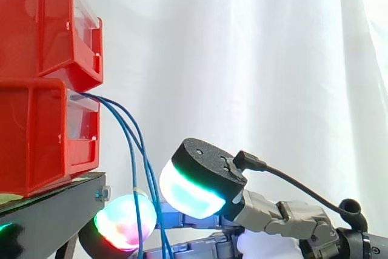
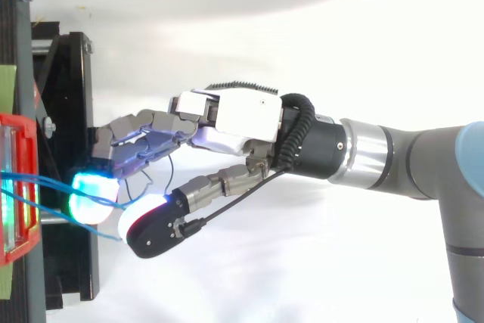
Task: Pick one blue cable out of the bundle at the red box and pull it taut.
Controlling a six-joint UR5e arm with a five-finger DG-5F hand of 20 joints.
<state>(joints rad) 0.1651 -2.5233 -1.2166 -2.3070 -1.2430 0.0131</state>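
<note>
White curtain (image 1: 254, 59), stacked red bins (image 1: 42, 137), blue cables (image 1: 133, 165) spilling from lower one, hand's (image 2: 234, 119) grip unclear

You have nothing legible to go by here. No text, number, label or sign can be read on the hand (image 2: 234, 119), on the red bins (image 1: 42, 131) just beyond its fingertips, or on the black stand (image 1: 54, 210) under them.
</note>
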